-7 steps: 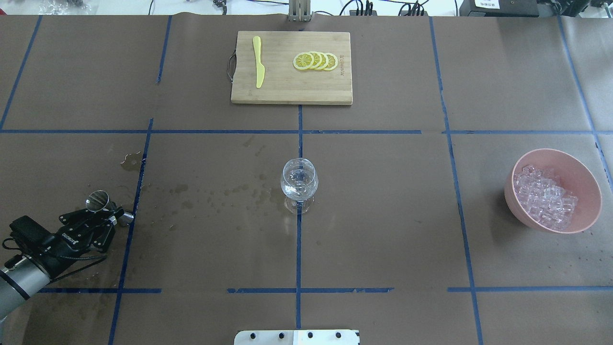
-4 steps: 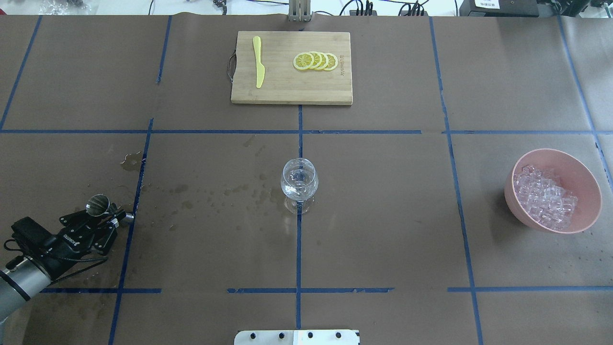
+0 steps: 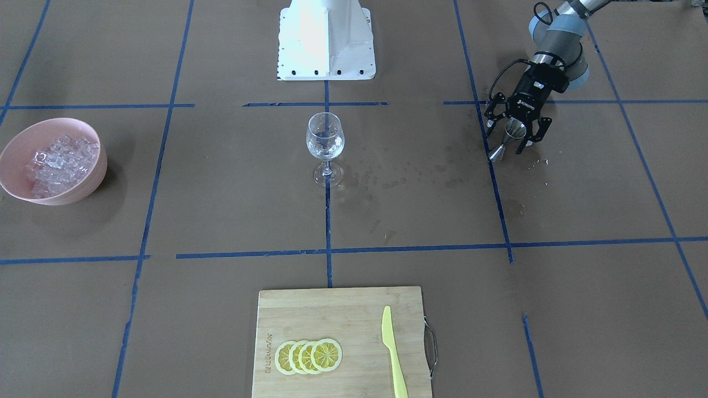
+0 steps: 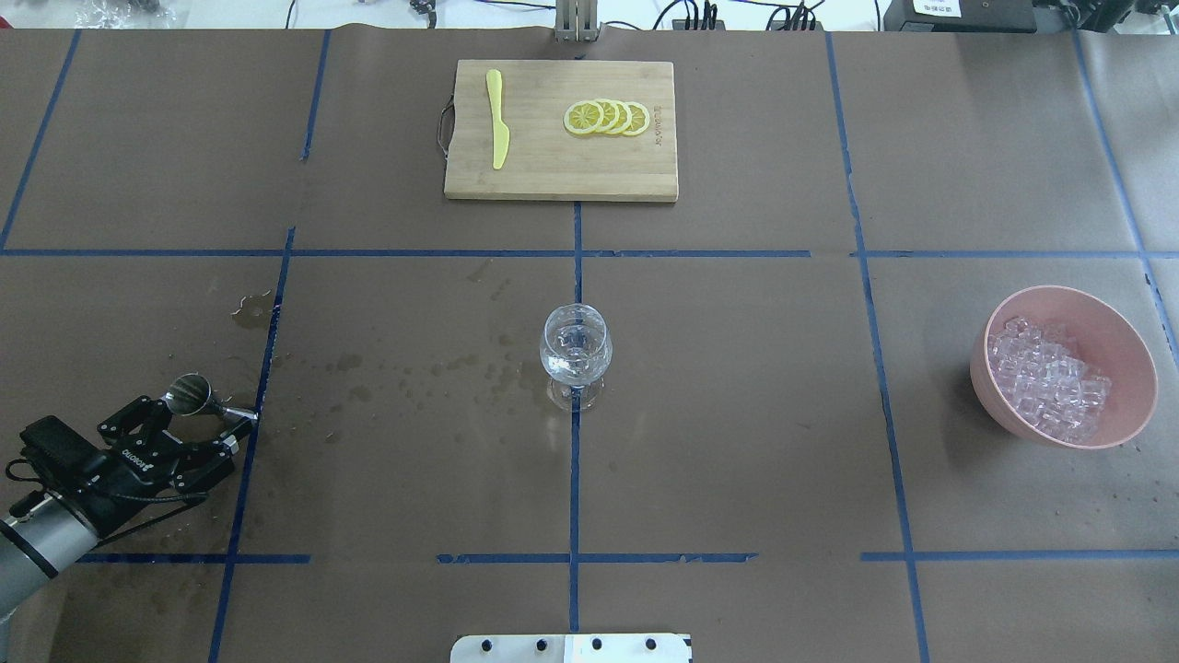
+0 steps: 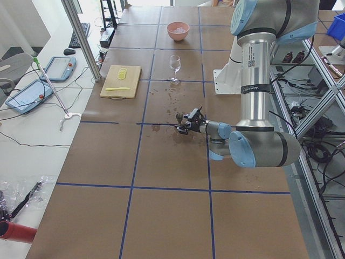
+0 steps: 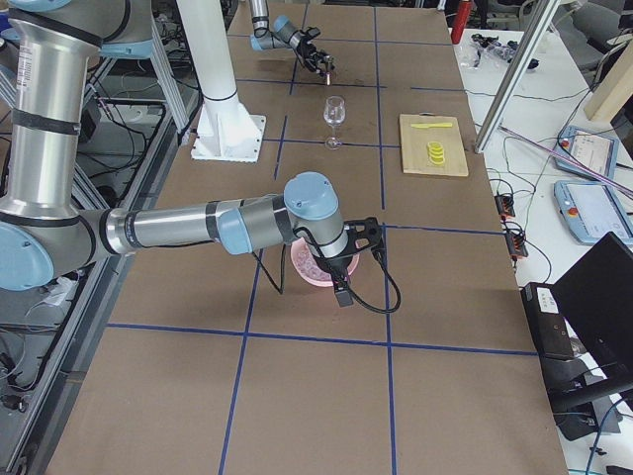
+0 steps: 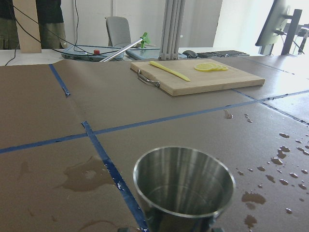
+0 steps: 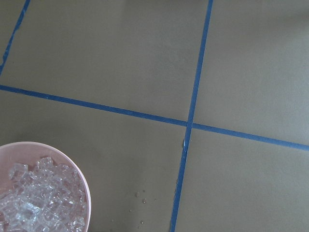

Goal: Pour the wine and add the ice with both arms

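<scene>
A steel jigger (image 4: pixel 192 396) stands near the table's left edge; the left wrist view looks into its cup (image 7: pixel 183 181), where I can make out no wine. My left gripper (image 4: pixel 204 425) is low at the table, its fingers spread to either side of the jigger (image 3: pixel 510 137). A clear wine glass (image 4: pixel 576 348) stands at the table's middle with a little near-colourless liquid in it. The ice (image 4: pixel 1050 379) fills a pink bowl (image 4: pixel 1138 354) at the right. My right gripper (image 6: pixel 343 279) hovers over that bowl; it is open.
A wooden cutting board (image 4: pixel 553 175) at the far middle carries lemon slices (image 4: pixel 606 118) and a yellow knife (image 4: pixel 498 118). Wet drops and stains (image 4: pixel 414 373) lie between jigger and glass. The white base block (image 3: pixel 325 38) is at the robot's side.
The left gripper has barely moved. Its fingers have spread apart, and the jigger, held tilted before, now stands on the table.
</scene>
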You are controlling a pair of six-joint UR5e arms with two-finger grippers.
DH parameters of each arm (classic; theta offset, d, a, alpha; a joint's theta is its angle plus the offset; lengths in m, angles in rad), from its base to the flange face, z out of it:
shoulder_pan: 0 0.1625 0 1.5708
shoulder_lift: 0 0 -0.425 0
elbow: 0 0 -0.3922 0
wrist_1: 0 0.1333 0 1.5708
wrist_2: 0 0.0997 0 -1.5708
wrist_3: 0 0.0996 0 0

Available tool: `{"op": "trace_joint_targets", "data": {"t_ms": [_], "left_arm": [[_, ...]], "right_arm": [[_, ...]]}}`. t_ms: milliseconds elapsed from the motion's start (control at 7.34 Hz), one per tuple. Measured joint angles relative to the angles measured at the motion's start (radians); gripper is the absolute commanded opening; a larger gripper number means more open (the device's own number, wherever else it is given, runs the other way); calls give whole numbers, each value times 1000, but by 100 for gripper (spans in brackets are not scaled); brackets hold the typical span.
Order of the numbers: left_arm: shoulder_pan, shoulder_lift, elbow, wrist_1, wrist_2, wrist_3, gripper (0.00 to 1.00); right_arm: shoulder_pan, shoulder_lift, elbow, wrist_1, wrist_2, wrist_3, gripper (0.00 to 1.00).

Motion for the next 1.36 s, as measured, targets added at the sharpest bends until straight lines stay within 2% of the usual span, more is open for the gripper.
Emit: {"op": "trace_joint_targets", "data": {"t_ms": [681, 1090, 1362], "left_arm": [[-5, 11, -75, -53, 83, 89, 100], [-10, 20, -126, -87, 86, 130, 100], [-29, 25, -147, -143, 67, 228, 100]], "right_arm": [[0, 0, 0, -1, 0, 1, 100], [0, 1, -1, -1, 0, 2, 100], [0, 2, -1, -1, 0, 2, 100]]}}
